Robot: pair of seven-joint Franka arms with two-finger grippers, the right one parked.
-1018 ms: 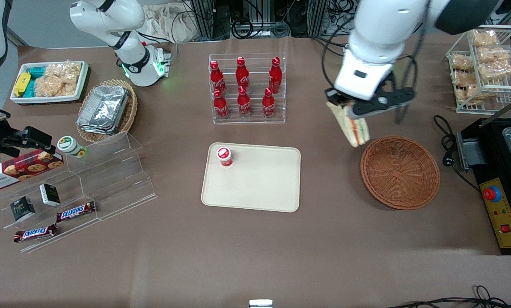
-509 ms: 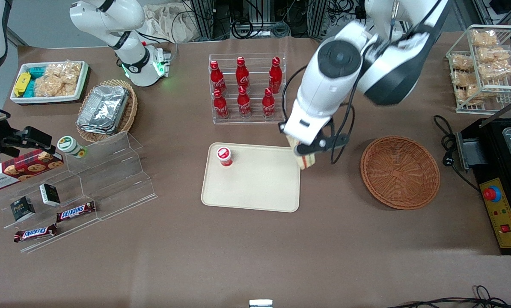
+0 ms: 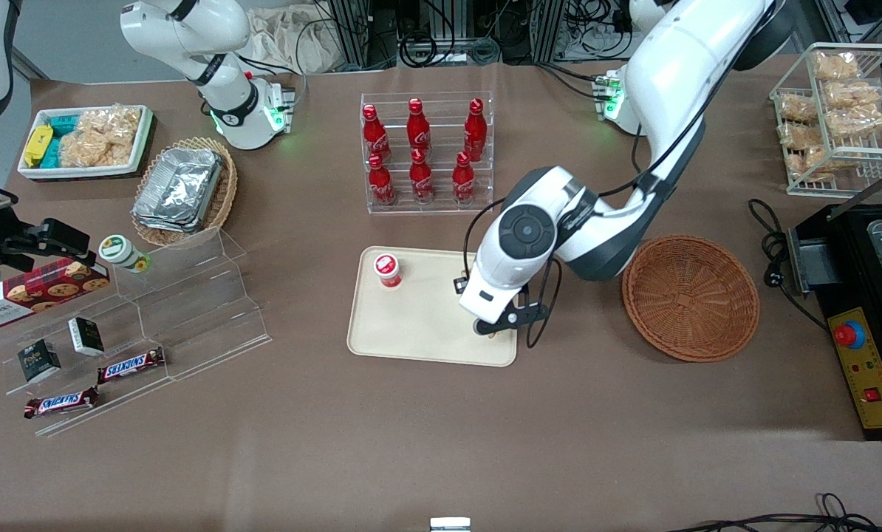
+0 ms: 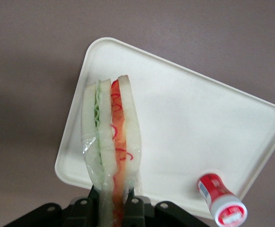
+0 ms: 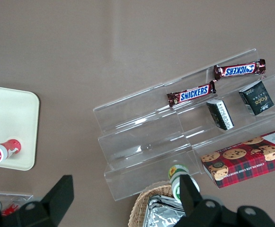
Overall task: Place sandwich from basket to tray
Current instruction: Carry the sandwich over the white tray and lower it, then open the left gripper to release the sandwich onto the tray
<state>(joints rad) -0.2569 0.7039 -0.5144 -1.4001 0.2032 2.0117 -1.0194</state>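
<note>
A robotics lab is posing as a snack shop. Cola bottles [image 3: 419, 151], Snickers bars [image 3: 131, 364] and a cookie box [image 3: 38, 290] are sitting on acrylic display racks [image 3: 190, 295] across a brown worktop [image 3: 441, 436], while cables [image 3: 441, 37] are trailing along its edge farthest from the front camera.

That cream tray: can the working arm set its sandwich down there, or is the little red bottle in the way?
Probably yes. The end effector, shut on the sandwich, hangs over a bare stretch of the tray; the red bottle stands apart, at another corner.

Glossy clear-wrapped sandwich [image 4: 110, 137] (crinkled film) – smooth matt plastic tray [image 3: 426, 325].
</note>
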